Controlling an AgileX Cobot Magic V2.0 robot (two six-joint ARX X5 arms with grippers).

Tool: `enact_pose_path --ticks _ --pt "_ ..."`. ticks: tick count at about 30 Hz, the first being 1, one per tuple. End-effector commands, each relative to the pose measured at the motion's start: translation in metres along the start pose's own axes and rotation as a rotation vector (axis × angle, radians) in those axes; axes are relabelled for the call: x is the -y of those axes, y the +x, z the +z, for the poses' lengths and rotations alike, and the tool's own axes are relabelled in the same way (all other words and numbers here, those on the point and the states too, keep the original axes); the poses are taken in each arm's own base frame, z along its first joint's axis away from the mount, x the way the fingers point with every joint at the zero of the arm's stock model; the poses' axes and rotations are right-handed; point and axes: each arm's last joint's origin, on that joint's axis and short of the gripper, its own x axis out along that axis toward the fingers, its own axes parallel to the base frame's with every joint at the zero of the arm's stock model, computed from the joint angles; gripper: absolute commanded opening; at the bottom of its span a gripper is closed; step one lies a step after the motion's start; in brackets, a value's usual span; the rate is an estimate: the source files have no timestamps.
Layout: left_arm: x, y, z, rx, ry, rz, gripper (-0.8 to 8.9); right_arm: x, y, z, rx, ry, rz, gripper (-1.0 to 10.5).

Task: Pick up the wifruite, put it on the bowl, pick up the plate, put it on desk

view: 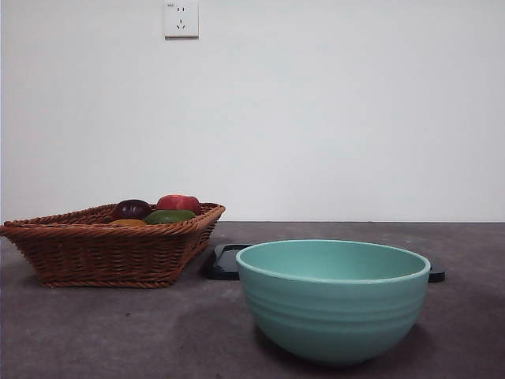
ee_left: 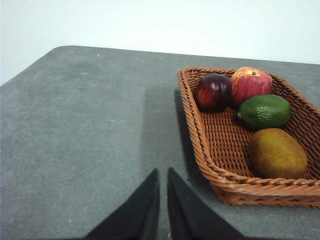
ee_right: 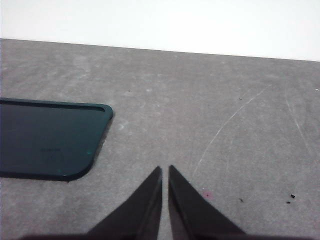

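The wifruite (ee_left: 277, 154), a brownish-orange oval fruit, lies in the wicker basket (ee_left: 210, 150) at its near end; in the front view only its top (view: 128, 223) peeks over the basket rim (view: 102, 229). The mint-green bowl (view: 333, 304) stands empty on the desk (view: 118, 332), close to the camera. A dark flat plate (view: 225, 260) lies on the desk behind the bowl and also shows in the right wrist view (ee_right: 47, 137). My left gripper (ee_left: 163, 172) is shut above bare desk beside the basket. My right gripper (ee_right: 165, 170) is shut, off the plate's corner. Neither arm shows in the front view.
The basket also holds a dark purple fruit (ee_left: 213, 92), a red fruit (ee_left: 251, 84) and a green fruit (ee_left: 265, 111). A white wall with a socket (view: 181, 19) backs the desk. The desk's rounded far corner (ee_left: 60, 49) shows in the left wrist view.
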Motion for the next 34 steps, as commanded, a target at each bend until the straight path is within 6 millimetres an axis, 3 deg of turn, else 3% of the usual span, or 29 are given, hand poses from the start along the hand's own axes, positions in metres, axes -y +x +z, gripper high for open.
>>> enact_pose_path --ticks 1,22,28,34 --pt "-0.001 0.002 -0.007 -0.024 0.0 0.005 0.24 0.0 0.0 -0.001 0.007 -0.003 -0.001 0.2" --pt "0.0 0.001 -0.005 -0.019 -0.039 0.003 0.15 -0.001 0.0 0.001 0.007 0.131 0.038 0.1" --pt "0.003 -0.005 0.013 0.034 -0.144 -0.027 0.15 -0.002 -0.004 0.012 0.037 0.239 0.062 0.1" --pt "0.006 -0.017 0.042 0.121 -0.202 -0.053 0.15 -0.003 -0.014 0.037 0.109 0.335 0.077 0.1"
